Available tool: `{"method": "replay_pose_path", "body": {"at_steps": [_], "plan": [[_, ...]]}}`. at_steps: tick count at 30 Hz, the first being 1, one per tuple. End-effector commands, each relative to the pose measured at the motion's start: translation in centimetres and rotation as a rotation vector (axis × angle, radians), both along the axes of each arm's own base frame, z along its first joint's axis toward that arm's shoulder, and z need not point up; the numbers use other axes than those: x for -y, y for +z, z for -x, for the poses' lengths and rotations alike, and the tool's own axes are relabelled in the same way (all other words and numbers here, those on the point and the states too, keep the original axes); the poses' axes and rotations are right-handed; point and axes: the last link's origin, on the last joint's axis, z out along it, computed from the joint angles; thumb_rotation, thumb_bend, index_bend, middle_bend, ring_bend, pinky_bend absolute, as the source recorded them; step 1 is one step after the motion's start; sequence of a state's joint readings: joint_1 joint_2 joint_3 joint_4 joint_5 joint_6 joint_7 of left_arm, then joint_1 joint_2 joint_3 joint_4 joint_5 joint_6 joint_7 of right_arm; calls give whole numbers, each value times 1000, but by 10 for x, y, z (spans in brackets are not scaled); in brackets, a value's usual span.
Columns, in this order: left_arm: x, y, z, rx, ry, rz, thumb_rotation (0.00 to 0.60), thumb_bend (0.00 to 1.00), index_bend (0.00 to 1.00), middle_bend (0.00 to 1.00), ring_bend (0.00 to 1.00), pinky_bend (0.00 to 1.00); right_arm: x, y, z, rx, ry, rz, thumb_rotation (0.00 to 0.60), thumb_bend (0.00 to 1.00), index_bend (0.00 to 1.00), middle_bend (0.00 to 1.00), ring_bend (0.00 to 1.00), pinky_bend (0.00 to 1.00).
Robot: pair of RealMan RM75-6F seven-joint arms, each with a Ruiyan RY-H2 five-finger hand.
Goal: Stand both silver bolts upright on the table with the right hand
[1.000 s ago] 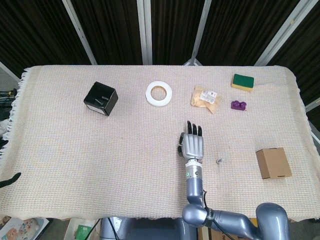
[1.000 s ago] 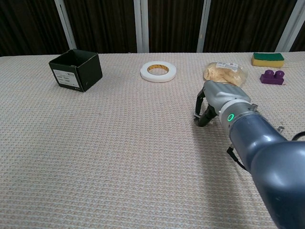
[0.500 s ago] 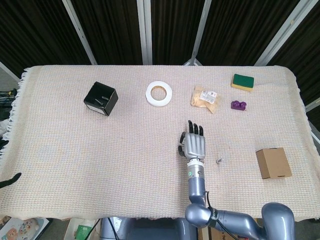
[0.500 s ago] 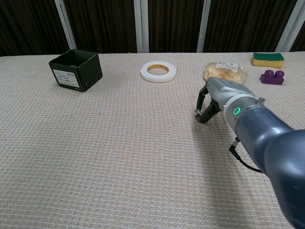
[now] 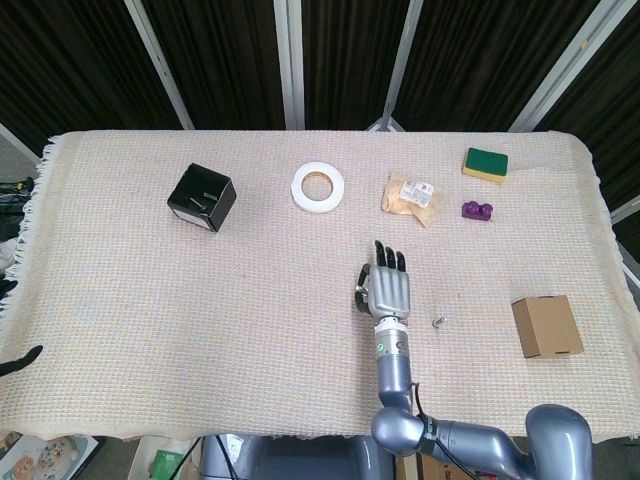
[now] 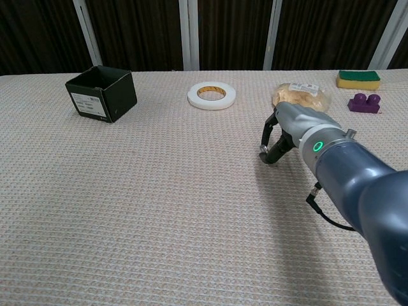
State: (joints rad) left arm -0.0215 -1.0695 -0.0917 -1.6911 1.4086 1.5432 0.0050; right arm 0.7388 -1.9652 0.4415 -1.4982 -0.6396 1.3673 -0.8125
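My right hand (image 5: 386, 290) (image 6: 294, 125) hovers low over the middle of the cloth, palm down and fingers pointing away from me. Its thumb and a fingertip (image 6: 273, 155) pinch a small silver bolt (image 6: 262, 150) (image 5: 360, 293) at the hand's left side, with the bolt's lower end at the cloth. The second silver bolt (image 5: 437, 322) sits on the cloth a little to the right of my wrist; its pose is too small to tell. In the chest view my forearm hides that bolt. My left hand shows only at the left edge of the head view.
A black box (image 5: 201, 197), a white tape roll (image 5: 318, 187), a wrapped snack (image 5: 412, 195), a green-yellow sponge (image 5: 485, 162) and a purple block (image 5: 477, 210) lie farther back. A cardboard box (image 5: 546, 326) sits at the right. Part of my left hand pokes in at the lower left.
In the chest view my right forearm has swung to the right and the hand has stayed about where it was. The bolt stays pinched at the fingertips. The other bolt has not moved.
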Motion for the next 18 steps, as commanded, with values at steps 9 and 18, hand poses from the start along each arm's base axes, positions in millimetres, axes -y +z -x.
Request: {"method": "replay_pose_path", "body": {"at_steps": [9,18], "plan": [[0,-1,0,-2,0,2,600,147,172,149,8,48,2,4,0,20,-7,7,600,378,630,0,16,14],[0,-1,0,-3,-1,0,600,147,172,149,7,48,3,6,2,23,-12,-4,600,378,582,0,16,14]]}}
